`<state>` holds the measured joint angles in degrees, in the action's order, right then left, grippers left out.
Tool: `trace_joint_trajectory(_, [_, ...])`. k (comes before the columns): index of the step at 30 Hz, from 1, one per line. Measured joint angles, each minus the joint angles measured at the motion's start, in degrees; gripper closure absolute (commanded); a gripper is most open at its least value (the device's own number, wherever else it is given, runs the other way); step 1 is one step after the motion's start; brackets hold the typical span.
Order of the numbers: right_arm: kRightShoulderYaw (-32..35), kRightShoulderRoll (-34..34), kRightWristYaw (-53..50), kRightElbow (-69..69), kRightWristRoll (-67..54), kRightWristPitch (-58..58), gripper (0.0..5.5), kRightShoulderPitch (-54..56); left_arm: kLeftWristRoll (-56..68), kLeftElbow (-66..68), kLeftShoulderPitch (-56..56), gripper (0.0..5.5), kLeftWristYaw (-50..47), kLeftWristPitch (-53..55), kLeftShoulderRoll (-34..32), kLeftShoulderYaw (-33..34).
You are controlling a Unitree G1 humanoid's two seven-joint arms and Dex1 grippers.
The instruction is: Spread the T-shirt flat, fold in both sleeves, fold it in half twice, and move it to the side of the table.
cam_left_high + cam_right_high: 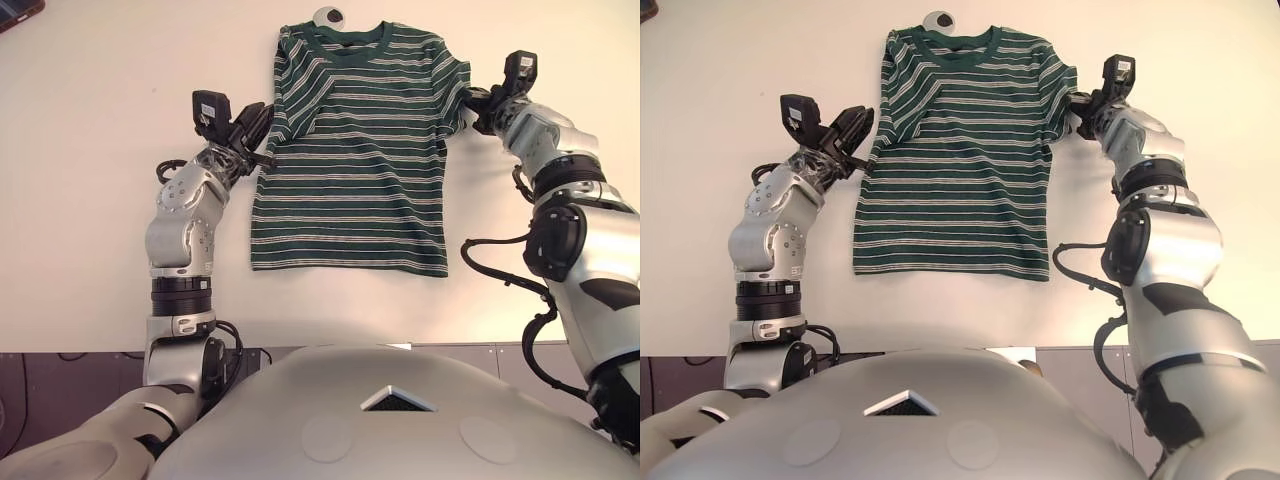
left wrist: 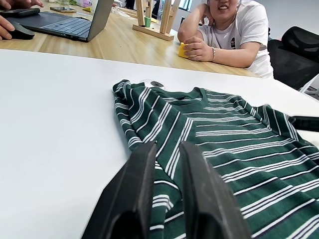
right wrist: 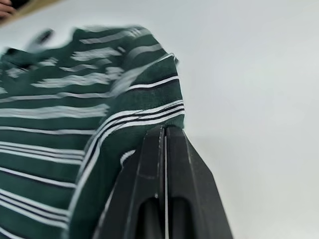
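T-shirt [image 1: 350, 170], judged soft and limp, is pinched at its sleeve hem by the clenched right gripper [image 1: 474, 103]; the left gripper [image 2: 167, 147] is held parted, grasping nothing.

Rounded silver-grey arm shells alternate with black ribbed joint rings, thin black cables [image 1: 466, 256] loop loose beside the elbows, and the left end effector [image 1: 264, 135] and right end effector [image 1: 478, 106] are black, two-fingered, each backed by a boxy black camera housing [image 1: 210, 108].

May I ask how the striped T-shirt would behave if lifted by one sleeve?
Probably floppy: the T-shirt lies flat with one sleeve creased inward, so it would drape. Likely light, thin cloth. Pushed, it may bunch, not slide.
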<state>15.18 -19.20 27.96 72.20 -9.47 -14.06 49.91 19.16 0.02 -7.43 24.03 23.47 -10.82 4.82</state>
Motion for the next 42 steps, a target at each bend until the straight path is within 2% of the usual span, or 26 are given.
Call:
trace_joint_trajectory(4, [-1.2,5.5,3.4,-2.1,-0.1,-1.4,5.47,4.1,0.0,0.1,-0.1,4.72,-0.4,-0.1,0.2,0.0])
trace_joint_trajectory(9, [-4.5,12.6,1.9,-1.7,1.4,-1.3,5.47,4.0,0.0,1.1,-0.9,4.72,-0.4,-0.2,0.3,0.0])
trace_joint_trajectory(16, [-7.0,13.9,1.7,-2.3,3.4,0.3,4.39,0.5,-0.1,2.3,-1.4,4.72,0.0,-1.4,-0.1,0.0])
trace_joint_trajectory(20, [-7.5,13.6,7.2,-9.5,2.5,2.7,4.33,-0.9,-3.0,3.0,-0.9,4.72,0.1,-4.3,-1.2,-1.2])
trace_joint_trajectory(23, [-12.0,9.4,14.1,-22.5,4.2,9.0,4.28,-5.6,-8.3,0.1,1.7,4.29,2.7,-7.8,-6.6,-4.3])
trace_joint_trajectory(25, [-16.8,1.7,22.2,-33.0,7.7,17.0,4.11,-12.0,-14.5,-3.6,5.2,3.98,7.7,-11.5,-14.8,-7.9])
trace_joint_trajectory(26, [-20.1,-4.2,28.1,-38.3,10.2,23.3,4.05,-16.7,-18.3,-5.9,7.9,3.85,11.6,-14.9,-20.8,-10.1])
trace_joint_trajectory(29, [-25.0,-16.6,40.2,-42.8,13.0,36.2,3.54,-25.1,-25.2,-7.9,13.8,3.4,18.9,-24.1,-33.0,-12.0])
trace_joint_trajectory(30, [-25.8,-20.0,43.3,-42.8,13.5,39.6,3.54,-26.7,-26.1,-8.2,15.4,3.4,20.2,-26.7,-35.7,-11.9])
trace_joint_trajectory(34, [-26.8,-27.0,48.9,-41.9,13.0,50.3,3.54,-31.0,-29.8,-9.3,20.8,3.4,20.8,-36.2,-40.8,-11.9])
trace_joint_trajectory(42, [-29.3,-29.2,46.7,-43.1,11.1,65.9,3.54,-38.9,-37.7,-7.4,21.7,3.4,16.5,-47.3,-41.9,-14.5])
